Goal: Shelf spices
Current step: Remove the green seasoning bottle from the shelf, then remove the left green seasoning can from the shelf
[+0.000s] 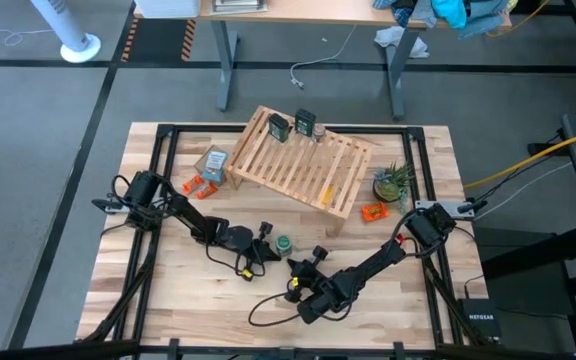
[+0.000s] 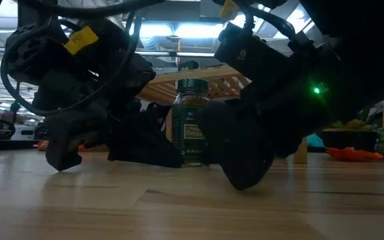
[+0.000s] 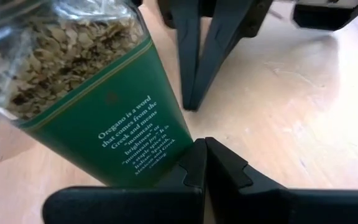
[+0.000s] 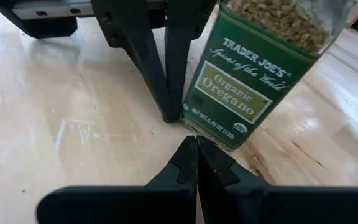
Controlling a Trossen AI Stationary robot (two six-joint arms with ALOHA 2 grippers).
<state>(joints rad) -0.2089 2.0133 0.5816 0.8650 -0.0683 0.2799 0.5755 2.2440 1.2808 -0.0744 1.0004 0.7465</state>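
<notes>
I see the green oregano jar [image 1: 284,243] standing upright on the surface at 6 o'clock from the shelf [image 1: 303,163]. My left fingers [image 1: 265,249] sit clenched empty at its 9 o'clock. My right fingers [image 1: 302,268], likewise clenched on nothing, sit at its 4 o'clock.

Grey floor [image 1: 48,110], wooden desk [image 1: 298,12], white fan base [image 1: 80,47]

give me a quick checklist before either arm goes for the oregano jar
1. Oregano jar upright on the table: ok.
2. Left gripper open for a grasp: not ok, shut, tips beside the jar's base.
3. Right gripper open: not ok, shut, tips at the jar's base.
4. Jar free of both grippers: ok, neither holds it.
5. Shelf has room: ok, two dark jars and a smaller one at its far end, the rest bare.
6. Fourth jar located: ok, on the shelf.
</notes>
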